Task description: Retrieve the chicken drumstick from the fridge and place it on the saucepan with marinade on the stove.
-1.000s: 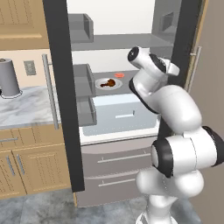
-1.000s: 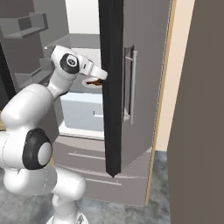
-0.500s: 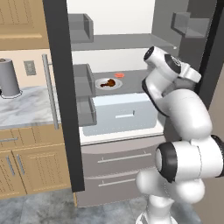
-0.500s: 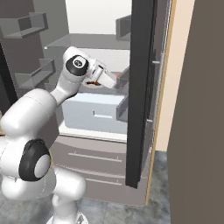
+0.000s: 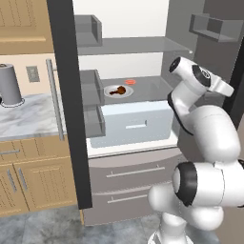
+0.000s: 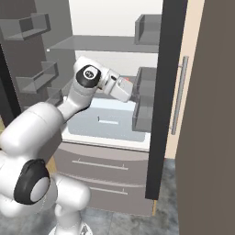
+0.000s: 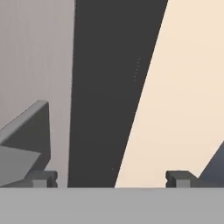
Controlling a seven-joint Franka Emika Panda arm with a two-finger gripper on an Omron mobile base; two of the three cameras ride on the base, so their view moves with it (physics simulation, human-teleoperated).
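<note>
In your left base view, the tall grey metal fridge [image 5: 143, 181] stands with both doors swung open, its white interior and two lower drawers exposed. The small dark reddish-brown chicken drumstick [image 5: 119, 90] lies on a pale round plate [image 5: 110, 94] on the grey middle shelf [image 5: 152, 88], above the pale crisper box. A small flat red-orange item [image 5: 130, 82] sits on the same shelf just behind the plate. The white arm's wrist reaches toward the right-hand door, well apart from the drumstick. To the left, a grey paper towel roll on a holder stands on the marbled bench [image 5: 28, 116] over wooden cabinets.

In your right base view, the arm bends up from the lower left, and its hand points at the grey bins on the inside of the right-hand fridge door [image 6: 158, 92]; the fingers themselves are hidden against the bins.

In your hand view, the gripper [image 7: 109, 179] shows its jaws set wide apart with nothing between them, facing the dark door edge beside a cream wall.
</note>
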